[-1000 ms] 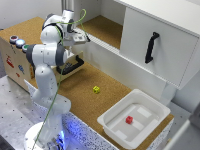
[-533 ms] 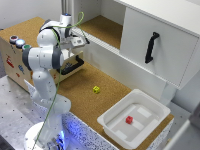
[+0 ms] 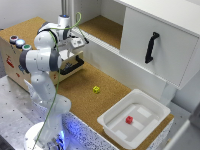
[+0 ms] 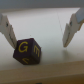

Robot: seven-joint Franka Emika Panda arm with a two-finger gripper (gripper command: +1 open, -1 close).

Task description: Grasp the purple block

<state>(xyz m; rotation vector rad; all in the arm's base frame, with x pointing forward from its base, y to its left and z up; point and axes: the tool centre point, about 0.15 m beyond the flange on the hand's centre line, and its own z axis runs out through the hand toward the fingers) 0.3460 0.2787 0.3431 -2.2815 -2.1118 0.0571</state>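
Note:
The purple block [image 4: 27,51] is a dark cube with yellow letters and lies on a pale surface in the wrist view. My gripper [image 4: 39,32] is open above it. One of the fingers [image 4: 6,30] is close beside the block, and the other stands well off on the far side. The block is nearer the first finger and is not touched. In the exterior view the gripper [image 3: 80,42] hangs over the open drawer of the wooden box, and the block is hidden behind it.
A yellow block [image 3: 96,89] lies on the cork table. A white tray [image 3: 112,117] holds a red block [image 3: 129,120]. A cabinet door with a black handle [image 3: 150,47] is at the exterior view's right. A wooden box with buttons [image 3: 15,47] and a black drawer handle stands by the arm.
The gripper has moved slightly down and towards the exterior view's left, over the drawer. Its fingers stay open.

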